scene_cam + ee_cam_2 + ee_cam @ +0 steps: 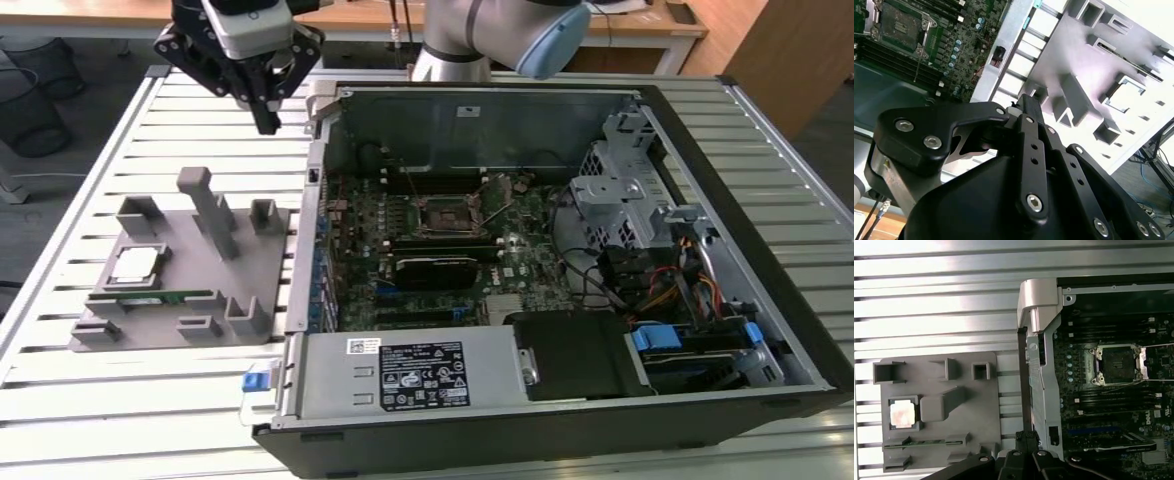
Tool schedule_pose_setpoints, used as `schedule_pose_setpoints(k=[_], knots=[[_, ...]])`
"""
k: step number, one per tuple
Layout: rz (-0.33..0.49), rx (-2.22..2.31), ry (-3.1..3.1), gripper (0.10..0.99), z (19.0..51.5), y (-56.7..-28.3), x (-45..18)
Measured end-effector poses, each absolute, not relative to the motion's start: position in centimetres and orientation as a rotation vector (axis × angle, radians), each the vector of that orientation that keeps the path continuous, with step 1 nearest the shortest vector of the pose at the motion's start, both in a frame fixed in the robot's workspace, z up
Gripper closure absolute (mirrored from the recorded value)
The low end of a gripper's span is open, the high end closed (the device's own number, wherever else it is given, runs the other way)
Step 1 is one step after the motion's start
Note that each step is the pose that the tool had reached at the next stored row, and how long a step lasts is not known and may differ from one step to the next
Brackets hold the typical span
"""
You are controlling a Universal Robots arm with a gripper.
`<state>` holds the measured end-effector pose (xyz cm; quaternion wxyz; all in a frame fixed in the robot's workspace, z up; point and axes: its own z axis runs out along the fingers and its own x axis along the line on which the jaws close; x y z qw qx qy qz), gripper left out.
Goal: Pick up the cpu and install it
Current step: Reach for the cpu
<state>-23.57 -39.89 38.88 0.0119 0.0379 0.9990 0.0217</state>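
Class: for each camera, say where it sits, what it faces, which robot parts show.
Exterior view: off the arm, looking down on the computer case; arm and tool show.
First wrist view: on the arm, looking down past the tool at the cpu.
Second wrist view: behind the tool, facing the holder.
All share the socket.

Open computer case (534, 440) lies on its side on the slatted metal table (80, 400), motherboard facing up. Inside the case, toward its far wall, sits the black square socket (445, 215). Just beside the case, on the exterior view's left, there's a grey holder tray (107, 330). The cpu (138, 265) lies flat in a pocket on the tray's half farther from the case, and a green memory stick (158, 297) stands on edge in slotted holders. The gripper (267, 125) hangs over the table just off the case's far corner on that same side, fingers pinched together with nothing in them.
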Motion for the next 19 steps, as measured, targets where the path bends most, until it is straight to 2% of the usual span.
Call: schedule_pose_setpoints(k=[19], knots=[[0.068, 0.118, 3.115, 0.98, 38.8, -39.9, -26.0]])
